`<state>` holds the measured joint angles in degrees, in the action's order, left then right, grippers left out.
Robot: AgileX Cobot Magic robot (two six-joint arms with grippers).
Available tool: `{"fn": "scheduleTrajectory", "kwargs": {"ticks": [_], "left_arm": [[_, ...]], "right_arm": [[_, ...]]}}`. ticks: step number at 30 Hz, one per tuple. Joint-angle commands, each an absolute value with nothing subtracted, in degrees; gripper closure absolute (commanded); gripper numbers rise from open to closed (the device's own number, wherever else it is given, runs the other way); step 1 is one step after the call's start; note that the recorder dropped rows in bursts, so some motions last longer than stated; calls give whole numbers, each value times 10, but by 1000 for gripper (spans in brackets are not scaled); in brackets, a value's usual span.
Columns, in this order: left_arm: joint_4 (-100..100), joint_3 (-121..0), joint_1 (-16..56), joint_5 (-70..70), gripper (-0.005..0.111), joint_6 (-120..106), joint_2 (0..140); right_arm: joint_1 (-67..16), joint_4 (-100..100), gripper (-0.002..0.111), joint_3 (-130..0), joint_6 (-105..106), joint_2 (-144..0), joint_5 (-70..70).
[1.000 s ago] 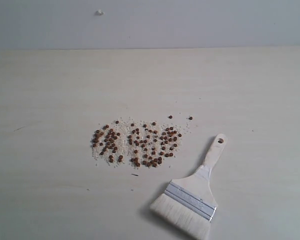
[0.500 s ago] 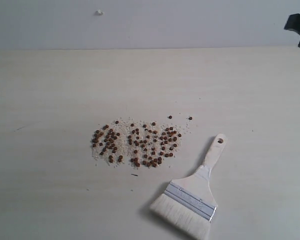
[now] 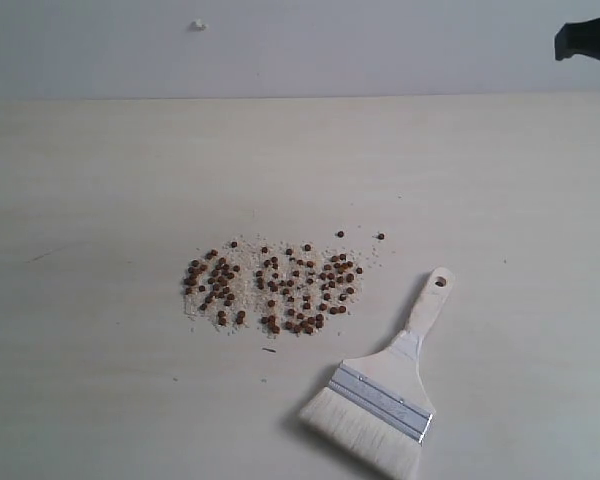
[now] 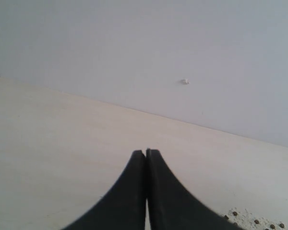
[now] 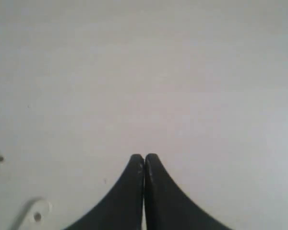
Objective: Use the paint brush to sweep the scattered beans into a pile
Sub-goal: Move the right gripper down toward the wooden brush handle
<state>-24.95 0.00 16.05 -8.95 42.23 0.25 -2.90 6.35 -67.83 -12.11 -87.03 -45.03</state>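
Beans (image 3: 272,288) lie in a loose, wide patch mid-bench, mixed with pale crumbs, two strays off at 1 o'clock; not gathered yet. Paint brush (image 3: 385,395) lies flat on the bench (image 3: 100,180) at 4 o'clock from the patch, near but apart, handle toward 1 o'clock, bristles toward 7, untouched. Change: a dark piece of the right arm (image 3: 588,42) now shows at the 2 o'clock corner of the exterior view; absent a second ago, further in than half a second back. Right claw (image 5: 144,159) pressed closed, empty, handle end in its camera's sight. Left claw (image 4: 146,154) likewise closed, empty. Likely the reach for the brush beginning; claw must open first.
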Motion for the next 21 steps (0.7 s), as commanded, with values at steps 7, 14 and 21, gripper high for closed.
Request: {"fn": "scheduleTrajectory", "kwargs": {"ticks": [7,14,21], "left_arm": [[-246,0,159,-87,107,422,0],[-246,0,159,-87,107,422,0],[-246,0,159,-87,107,422,0]], "right_arm": [[-38,-35,108,-585,-109,-842,-514],[-158,-132,108,-500,-172,-812,-347],[-200,-124,108,-552,-77,-855,-397]]}}
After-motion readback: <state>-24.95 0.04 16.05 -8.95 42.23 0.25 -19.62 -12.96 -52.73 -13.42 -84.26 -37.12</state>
